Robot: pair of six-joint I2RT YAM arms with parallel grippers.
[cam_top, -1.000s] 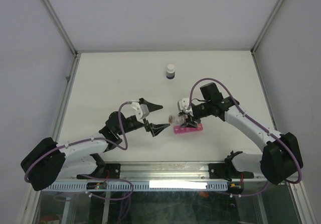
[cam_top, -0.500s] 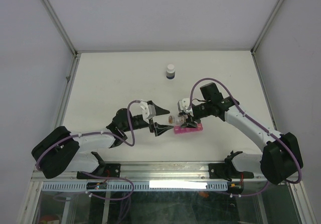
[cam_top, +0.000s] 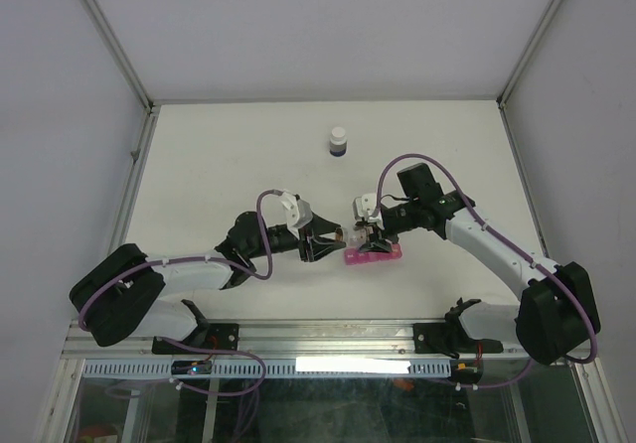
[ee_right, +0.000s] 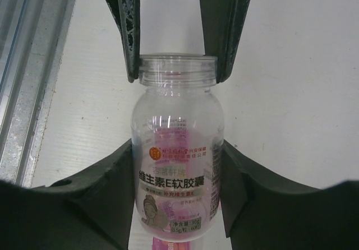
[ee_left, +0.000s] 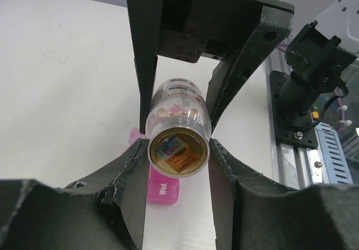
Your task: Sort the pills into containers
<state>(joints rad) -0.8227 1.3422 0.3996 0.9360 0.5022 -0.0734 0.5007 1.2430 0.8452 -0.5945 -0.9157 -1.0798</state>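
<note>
Under the clear vial (cam_top: 350, 234), pinched by left claw (cam_top: 333, 236) and right claw (cam_top: 370, 234) alike, lies the pink organizer (cam_top: 383, 256).

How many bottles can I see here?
2: one clear bottle held between the left gripper and right gripper, one dark bottle standing alone far back on the table. None looks hidden.

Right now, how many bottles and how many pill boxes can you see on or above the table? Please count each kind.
Bottles: 2 (clear bottle held between the arms, dark bottle standing farther back)
Pill boxes: 1 (pink pill box)
Total: 3
</note>
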